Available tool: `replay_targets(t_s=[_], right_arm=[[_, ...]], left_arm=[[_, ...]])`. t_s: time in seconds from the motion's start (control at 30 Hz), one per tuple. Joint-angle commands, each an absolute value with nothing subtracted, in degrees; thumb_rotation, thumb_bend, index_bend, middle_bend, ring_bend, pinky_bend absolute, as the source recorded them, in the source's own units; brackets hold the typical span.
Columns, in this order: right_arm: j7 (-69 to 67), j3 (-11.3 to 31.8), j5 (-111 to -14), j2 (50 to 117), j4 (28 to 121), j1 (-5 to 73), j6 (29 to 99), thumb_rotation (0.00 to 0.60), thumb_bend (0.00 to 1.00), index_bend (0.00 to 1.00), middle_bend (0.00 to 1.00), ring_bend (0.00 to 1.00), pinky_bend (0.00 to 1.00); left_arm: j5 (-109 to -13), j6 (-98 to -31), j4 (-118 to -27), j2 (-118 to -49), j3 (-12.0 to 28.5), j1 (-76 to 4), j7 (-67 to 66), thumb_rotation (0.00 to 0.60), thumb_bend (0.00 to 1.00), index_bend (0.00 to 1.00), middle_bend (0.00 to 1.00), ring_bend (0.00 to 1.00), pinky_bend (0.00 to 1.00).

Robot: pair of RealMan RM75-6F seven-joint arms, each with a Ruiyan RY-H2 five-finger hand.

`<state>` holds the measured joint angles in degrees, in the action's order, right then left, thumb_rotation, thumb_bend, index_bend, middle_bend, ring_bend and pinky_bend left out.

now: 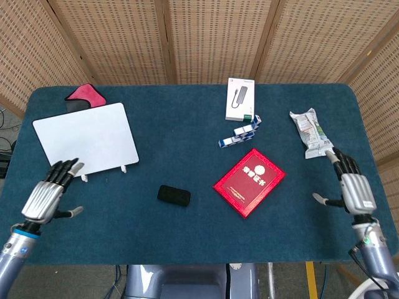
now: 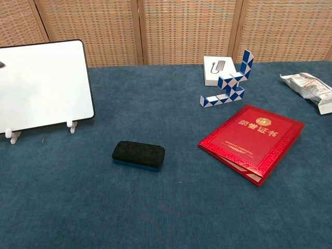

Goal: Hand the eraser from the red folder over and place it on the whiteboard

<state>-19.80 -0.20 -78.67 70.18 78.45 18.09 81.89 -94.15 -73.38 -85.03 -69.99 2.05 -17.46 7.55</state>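
The left hand (image 1: 48, 194) hovers with fingers spread and nothing in it over the near left of the table (image 1: 187, 243), just in front of the whiteboard (image 1: 86, 139), probably ready to take its turn. The right hand (image 1: 352, 187) is likewise released and spread at the near right edge, well apart from the red folder (image 1: 249, 181). The eraser (image 2: 138, 155), a dark oblong block with a blue base, lies flat between board and folder, held by neither.
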Motion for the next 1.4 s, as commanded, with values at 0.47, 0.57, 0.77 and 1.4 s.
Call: replay_targets(t_s=[0.47,0.57,0.77,1.4], right_arm=[[-21.58,-0.17,-85.35,65.47,77.69,10.93,89.61,0.6,0.0,0.0,0.0,0.0,0.04],[-22.28,0.21,-85.57,65.3,77.51,10.86,89.01,0.6,0.0,0.0,0.0,0.0,0.04],[-22.48,0.78,-86.26,65.26,77.37,10.58,88.32,0.6,0.0,0.0,0.0,0.0,0.04],[-22.96,2.4,-87.16,64.98,77.52,9.74,86.77,0.6,0.0,0.0,0.0,0.0,0.04]], left_arm=[[-78.86,-48.63,-83.83,-89.99,8.83,-34.98,-19.3,0.6,0.0,0.0,0.0,0.0,0.0],[-75.43,-46.34,-82.13,-93.3,10.4,-37.45,-19.92,0.6,0.0,0.02,0.0,0.0,0.0],[-70.15,-45.23,-80.06,-97.67,12.27,-41.38,-25.08,0.6,0.0,0.1,0.0,0.0,0.0],[-60.89,-48.12,-75.72,-103.83,10.88,-47.19,-34.09,0.6,0.0,0.52,0.36,0.35,0.34]])
